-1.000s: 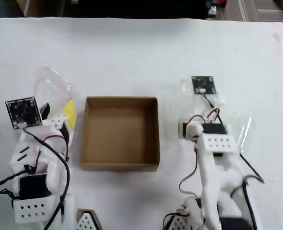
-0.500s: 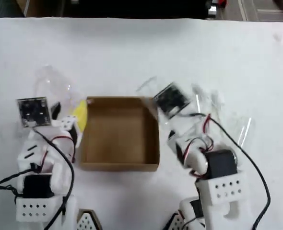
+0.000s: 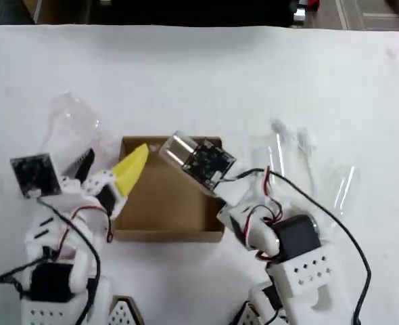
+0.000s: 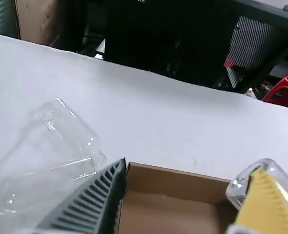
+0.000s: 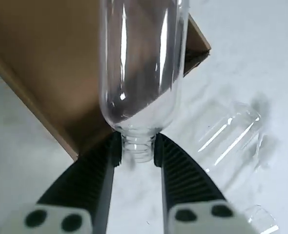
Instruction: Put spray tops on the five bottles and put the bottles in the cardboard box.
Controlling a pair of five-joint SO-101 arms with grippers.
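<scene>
- My right claw is clamped on the neck of a clear plastic bottle that has no spray top.
- That bottle leans over the open cardboard box, with its base near the box's far wall.
- My left claw hovers at the box's far left corner, spread wide apart and empty.
- More clear bottles lie on the white counter. At least one loose bottle is left of the box, and other bottles are to its right.
</scene>
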